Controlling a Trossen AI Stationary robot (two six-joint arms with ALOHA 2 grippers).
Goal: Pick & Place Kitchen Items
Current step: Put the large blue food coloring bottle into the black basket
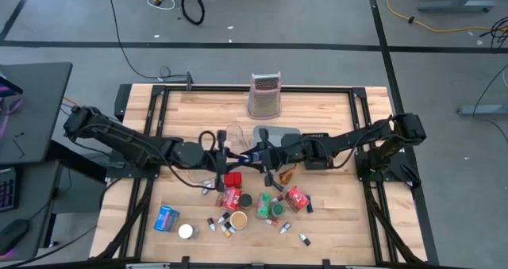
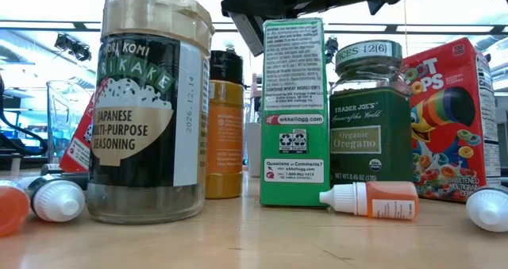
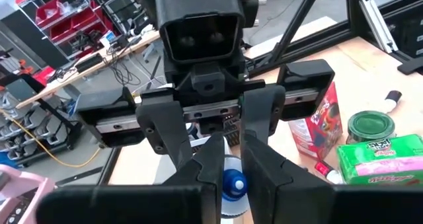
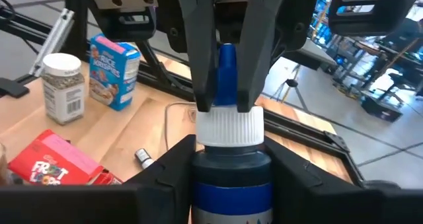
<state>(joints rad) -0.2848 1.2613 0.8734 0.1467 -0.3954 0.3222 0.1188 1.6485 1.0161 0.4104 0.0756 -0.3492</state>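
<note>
Over the middle of the table, the two grippers met on a blue bottle (image 4: 228,164) with a white ribbed cap. The right gripper (image 4: 228,161) pinched its body, while the left gripper (image 4: 225,92) pinched its blue tip. Other kitchen items (image 1: 250,205) lay scattered on the near side.

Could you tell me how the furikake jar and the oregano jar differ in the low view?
The furikake jar has a tan lid and a mostly black label; the oregano jar has a dark green label and writing on its lid. The furikake jar stands nearer the camera, at the left; the oregano jar stands farther back, beside the green box. Both stand upright.
</note>
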